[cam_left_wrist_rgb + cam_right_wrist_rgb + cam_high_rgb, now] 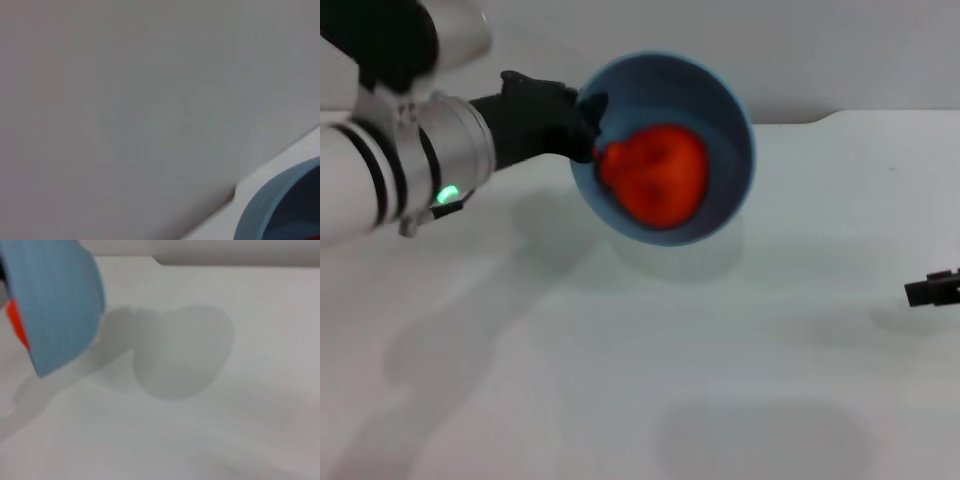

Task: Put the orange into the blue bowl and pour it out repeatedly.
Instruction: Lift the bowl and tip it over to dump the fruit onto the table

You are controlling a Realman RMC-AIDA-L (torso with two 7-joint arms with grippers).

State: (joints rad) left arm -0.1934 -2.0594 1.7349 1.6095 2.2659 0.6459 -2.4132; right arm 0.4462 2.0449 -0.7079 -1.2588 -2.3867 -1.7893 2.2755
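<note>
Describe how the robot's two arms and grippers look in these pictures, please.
The left arm is made of silver-white cylinders with black ring bands and a small green light near the wrist. The left gripper is matte black and angular. Of the right gripper only a small black tip shows at the head view's edge.

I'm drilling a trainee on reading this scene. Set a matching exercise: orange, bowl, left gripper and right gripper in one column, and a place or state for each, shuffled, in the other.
Things
1. orange
2. bowl
3. left gripper
4. right gripper

Places or states
A. at the table's right edge, away from the work
B. lifted off the table and tilted, opening towards the head camera
C. clamped on the bowl's rim
D. lying inside the bowl

Pairs: 1-D, 2-B, 3-C, 4-A
</note>
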